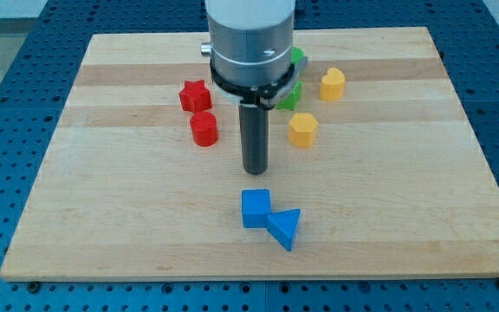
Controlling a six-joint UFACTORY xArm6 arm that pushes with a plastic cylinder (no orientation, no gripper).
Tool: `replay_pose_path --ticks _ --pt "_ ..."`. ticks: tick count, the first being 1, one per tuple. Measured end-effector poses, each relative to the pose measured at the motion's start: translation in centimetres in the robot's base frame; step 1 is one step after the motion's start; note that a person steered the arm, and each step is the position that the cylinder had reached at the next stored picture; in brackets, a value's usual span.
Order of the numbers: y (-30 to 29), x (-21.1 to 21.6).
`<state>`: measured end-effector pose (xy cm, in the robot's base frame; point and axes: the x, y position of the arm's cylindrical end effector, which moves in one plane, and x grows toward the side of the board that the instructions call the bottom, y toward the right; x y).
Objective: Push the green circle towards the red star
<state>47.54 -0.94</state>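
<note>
The red star (195, 94) lies left of centre in the upper part of the wooden board (102, 191). Two green blocks peek out from behind the arm's body on its right: one near the view's top (298, 56) and one lower (292, 95). Both are largely hidden, so I cannot tell which is the circle. My tip (255, 172) rests on the board near the centre. It is below and left of the green blocks, right of and below the red star, and touches no block.
A red round block (204, 128) sits just below the red star. Two yellow blocks lie right of the rod, one higher (333, 83) and one lower (302, 128). A blue cube (255, 208) and a blue triangle (285, 228) touch each other below my tip.
</note>
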Motion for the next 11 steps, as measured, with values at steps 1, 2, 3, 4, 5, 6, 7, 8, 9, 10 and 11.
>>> replay_pose_path --ticks 1,2,3,4,5,6,7,8,9,10,11 --pt "0.0 -2.1" --pt "0.0 -3.1" --pt "0.0 -3.1" --pt "-2.0 -4.8" --pt "-2.8 -5.5" --pt "-4.8 -5.5" --pt "-7.3 -5.5" --pt "-9.3 -5.5" --pt "-11.4 -5.4" --pt "-14.0 -5.4" --pt "-16.7 -5.4"
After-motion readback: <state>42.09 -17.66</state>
